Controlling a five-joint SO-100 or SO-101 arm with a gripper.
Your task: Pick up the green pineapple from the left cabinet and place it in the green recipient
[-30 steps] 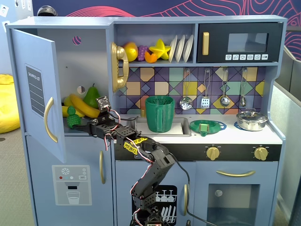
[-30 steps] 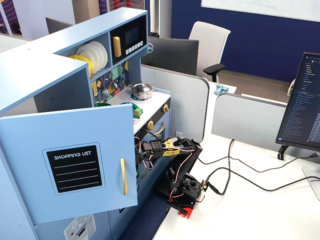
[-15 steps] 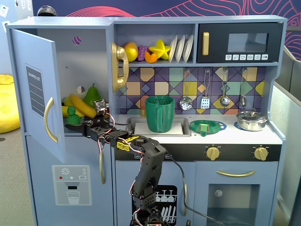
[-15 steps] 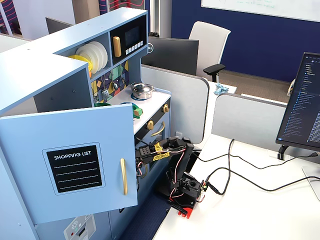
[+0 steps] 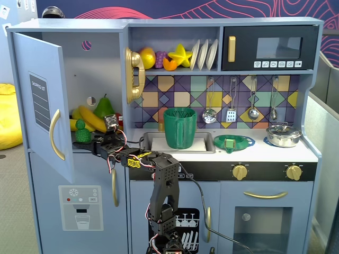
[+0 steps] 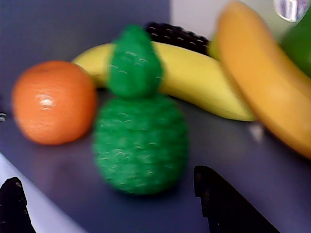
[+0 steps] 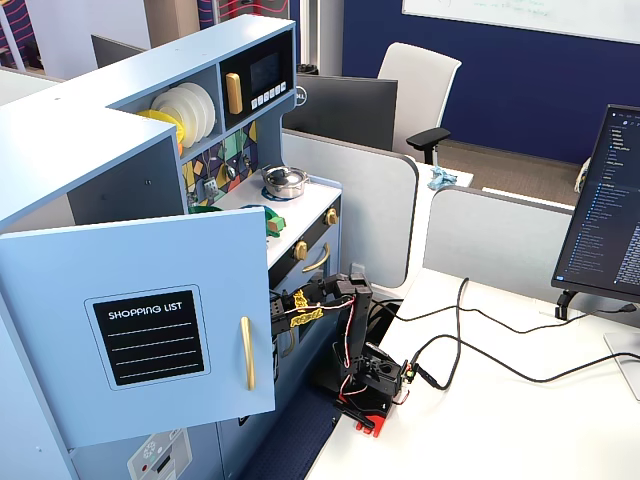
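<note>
Green pineapple (image 6: 140,136) upright on the shelf surface (image 6: 272,194) of the open left cabinet (image 5: 37,95), near the front edge — just right of an orange (image 6: 53,102) in the wrist view, bananas (image 6: 204,82) lying behind it. Claw (image 5: 91,142) reaching in at shelf level, spread wide, dark fingertips (image 6: 228,204) either side of the pineapple and short of it — holding nothing. Green recipient (image 5: 180,128) well to the right, standing in the sink (image 5: 153,143).
</note>
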